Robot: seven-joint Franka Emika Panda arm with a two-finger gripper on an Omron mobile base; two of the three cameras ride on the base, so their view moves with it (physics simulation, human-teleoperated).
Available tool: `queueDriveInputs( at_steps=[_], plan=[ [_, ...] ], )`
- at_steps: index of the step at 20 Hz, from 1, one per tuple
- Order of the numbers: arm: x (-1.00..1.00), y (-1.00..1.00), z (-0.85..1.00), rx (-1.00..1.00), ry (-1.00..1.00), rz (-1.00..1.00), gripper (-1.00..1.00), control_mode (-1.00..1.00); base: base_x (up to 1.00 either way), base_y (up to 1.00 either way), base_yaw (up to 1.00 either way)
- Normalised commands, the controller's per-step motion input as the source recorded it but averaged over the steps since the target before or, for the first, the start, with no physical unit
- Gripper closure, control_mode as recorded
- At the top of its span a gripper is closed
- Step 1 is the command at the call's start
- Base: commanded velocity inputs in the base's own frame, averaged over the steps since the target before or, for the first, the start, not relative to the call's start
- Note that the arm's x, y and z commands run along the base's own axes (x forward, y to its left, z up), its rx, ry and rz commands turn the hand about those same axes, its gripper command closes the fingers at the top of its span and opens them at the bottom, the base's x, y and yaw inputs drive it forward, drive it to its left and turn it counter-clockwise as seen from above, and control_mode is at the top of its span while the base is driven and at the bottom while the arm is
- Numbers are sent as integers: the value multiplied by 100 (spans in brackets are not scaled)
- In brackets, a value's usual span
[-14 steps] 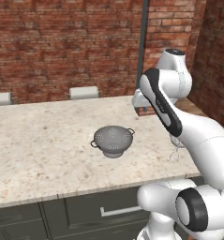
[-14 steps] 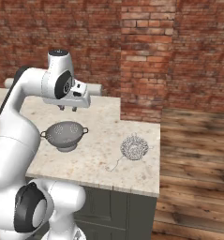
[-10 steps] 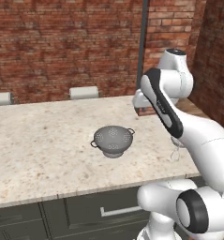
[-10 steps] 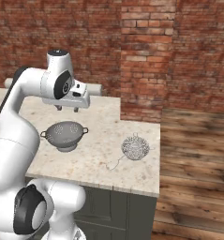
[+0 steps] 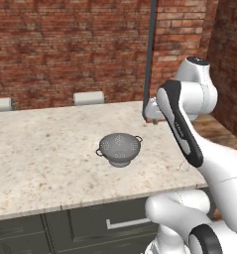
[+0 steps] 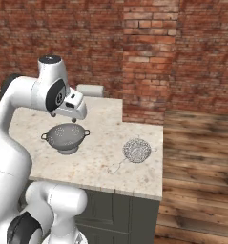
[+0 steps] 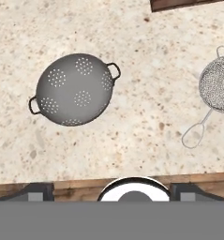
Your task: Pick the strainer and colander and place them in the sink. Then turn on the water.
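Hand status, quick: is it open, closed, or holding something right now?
Hand: open and holding nothing, raised above the counter; the colander and strainer both sit on the counter, untouched.

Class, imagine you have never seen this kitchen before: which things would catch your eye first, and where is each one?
First comes the white arm, rising over the speckled stone counter against a red brick wall. Next, the grey colander stands upright near the middle of the counter. The wire-mesh strainer lies apart from it near the counter's end by the wooden floor, its thin loop handle pointing toward the front edge.
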Motion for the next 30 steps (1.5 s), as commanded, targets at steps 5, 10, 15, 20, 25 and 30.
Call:
queueDriveInputs(
  at_steps=[5, 10, 15, 20, 25, 30],
  plan=[
    [-22, 0, -8, 0, 0, -12, -100, -100, 0, 0, 0],
    [0, 0, -14, 0, 8, -13, -100, -100, 0, 0, 0],
    [7, 0, -29, 0, 3, -5, -100, -100, 0, 0, 0],
    [5, 0, -32, 3, 0, 0, -100, -100, 0, 0, 0],
    [2, 0, -36, 6, 0, 2, -100, -100, 0, 0, 0],
    [11, 2, -36, 0, 1, 0, -100, -100, 0, 0, 0]
  ],
)
